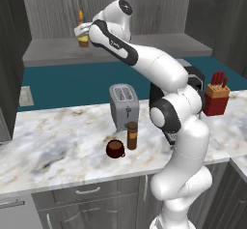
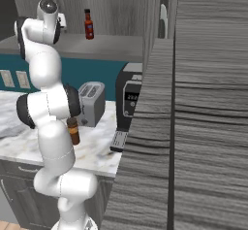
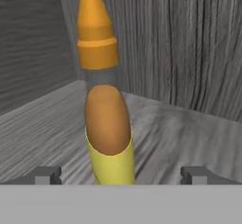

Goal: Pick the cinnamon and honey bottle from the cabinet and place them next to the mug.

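The honey bottle [image 3: 106, 124], yellow-amber with an orange neck and cap, stands upright on the grey cabinet ledge [image 1: 53, 51]. My gripper [image 3: 123, 176] is open, and the bottle rises between its two fingertips [image 3: 47, 175] without being clamped. In the left base view my gripper [image 1: 79, 31] is up at the shelf, right at the honey bottle [image 1: 83, 41]. Down on the marble counter, the brown cinnamon jar [image 1: 131, 135] stands upright just right of the dark red-brown mug [image 1: 115, 149]. The cinnamon jar [image 2: 73, 129] also peeks out beside my arm.
A grey toaster [image 1: 124, 105] stands behind the mug and jar. A red knife block [image 1: 216, 97] and a dark coffee machine [image 2: 128, 103] are to the right. A red bottle with a black cap [image 2: 88, 24] stands further along the shelf. A tall cabinet side panel [image 2: 203, 127] is close on the right.
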Robot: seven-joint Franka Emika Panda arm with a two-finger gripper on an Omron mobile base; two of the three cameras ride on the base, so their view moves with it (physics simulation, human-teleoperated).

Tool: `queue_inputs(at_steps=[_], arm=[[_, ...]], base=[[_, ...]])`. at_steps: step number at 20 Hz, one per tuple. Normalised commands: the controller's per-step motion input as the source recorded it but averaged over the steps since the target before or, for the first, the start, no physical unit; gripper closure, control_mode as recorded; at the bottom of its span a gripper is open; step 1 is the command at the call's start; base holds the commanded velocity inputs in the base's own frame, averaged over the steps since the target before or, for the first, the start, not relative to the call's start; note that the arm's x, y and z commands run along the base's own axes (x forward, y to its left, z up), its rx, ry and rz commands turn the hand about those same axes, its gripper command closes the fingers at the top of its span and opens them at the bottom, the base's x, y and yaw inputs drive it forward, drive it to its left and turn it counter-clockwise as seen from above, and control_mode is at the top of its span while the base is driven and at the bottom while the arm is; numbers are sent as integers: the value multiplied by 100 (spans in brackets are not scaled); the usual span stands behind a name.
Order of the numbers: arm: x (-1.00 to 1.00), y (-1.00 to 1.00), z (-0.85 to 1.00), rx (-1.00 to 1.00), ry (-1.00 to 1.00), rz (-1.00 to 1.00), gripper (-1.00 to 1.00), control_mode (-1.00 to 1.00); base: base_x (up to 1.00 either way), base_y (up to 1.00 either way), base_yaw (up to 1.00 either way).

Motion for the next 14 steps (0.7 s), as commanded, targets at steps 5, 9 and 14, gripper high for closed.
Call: queue_inputs(at_steps=[5, 9, 14], arm=[[14, 7, 0, 0, 0, 0, -100, -100], [1, 16, 0, 0, 0, 0, -100, -100], [1, 8, 0, 0, 1, 0, -100, -100]], base=[[0, 0, 0], [0, 0, 0], [0, 0, 0]])
